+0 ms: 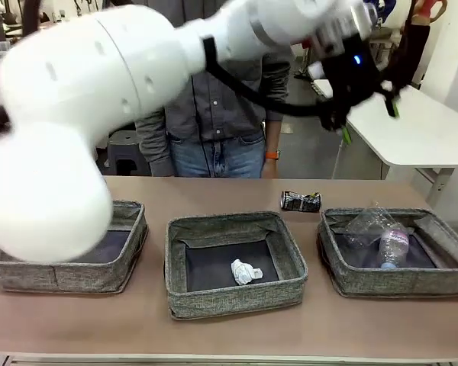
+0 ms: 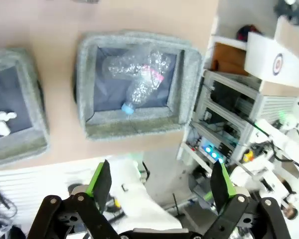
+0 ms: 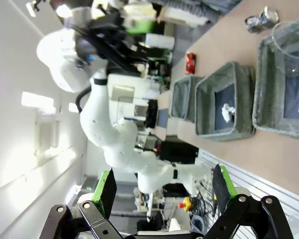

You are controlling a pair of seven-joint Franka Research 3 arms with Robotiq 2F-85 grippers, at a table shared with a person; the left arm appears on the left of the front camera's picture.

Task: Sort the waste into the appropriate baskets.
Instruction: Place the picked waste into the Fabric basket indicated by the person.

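Three grey woven baskets stand in a row: left [image 1: 53, 276], middle [image 1: 237, 297], right [image 1: 401, 280]. A crumpled white tissue [image 1: 246, 271] lies in the middle one. The right one holds a clear plastic bottle [image 1: 394, 245] and a clear cup [image 1: 369, 223]. A crushed dark-silver can [image 1: 301, 200] lies on the table behind them. A crushed red can [image 3: 190, 62] lies on the table past the far basket. My left gripper [image 1: 370, 122] hangs open and empty high above the right basket [image 2: 134, 129]. My right gripper [image 3: 164, 186] is open and empty, away from the table.
A person in a grey shirt [image 1: 214, 114] stands at the far side of the table. My left arm [image 1: 76, 114] covers much of the front view's left half. A white table [image 1: 420, 130] stands at the back right. Equipment racks [image 2: 229, 119] stand beside the table.
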